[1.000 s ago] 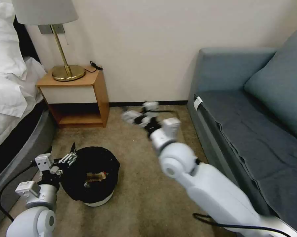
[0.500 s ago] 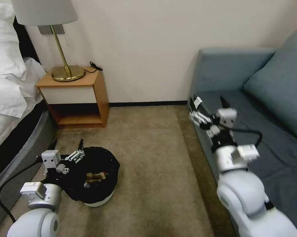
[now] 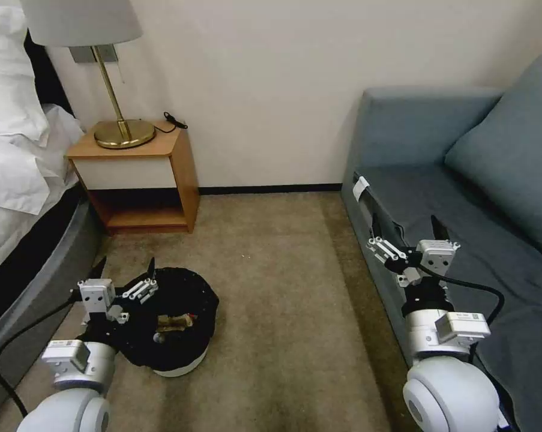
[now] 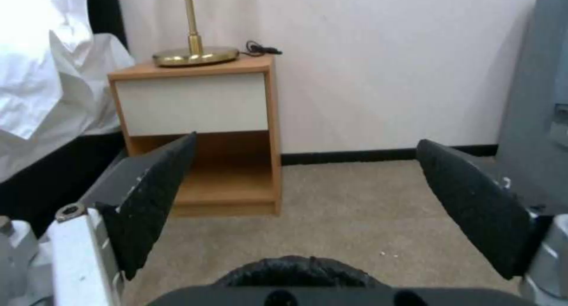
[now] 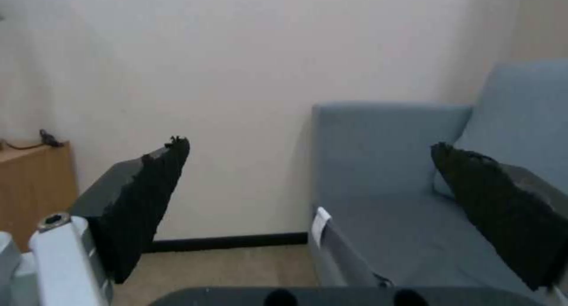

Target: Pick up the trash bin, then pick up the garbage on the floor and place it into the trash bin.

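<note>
While both grippers' fingers gape wide, the left gripper (image 3: 125, 267) hovers seemingly just beside the trash bin (image 3: 183, 363).

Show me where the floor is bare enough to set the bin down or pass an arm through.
Widest free patch: carpet between the trash bin and the sofa, running back to the wall. A smaller strip lies between bin and nightstand. Crowded: the bed side, where the left gripper, fingers open, sits at the bin's rim. The right gripper, open, hangs over the sofa's front edge.

Left tool (image 4: 308, 208) spread wide, facing the nightstand (image 4: 195, 128).
</note>
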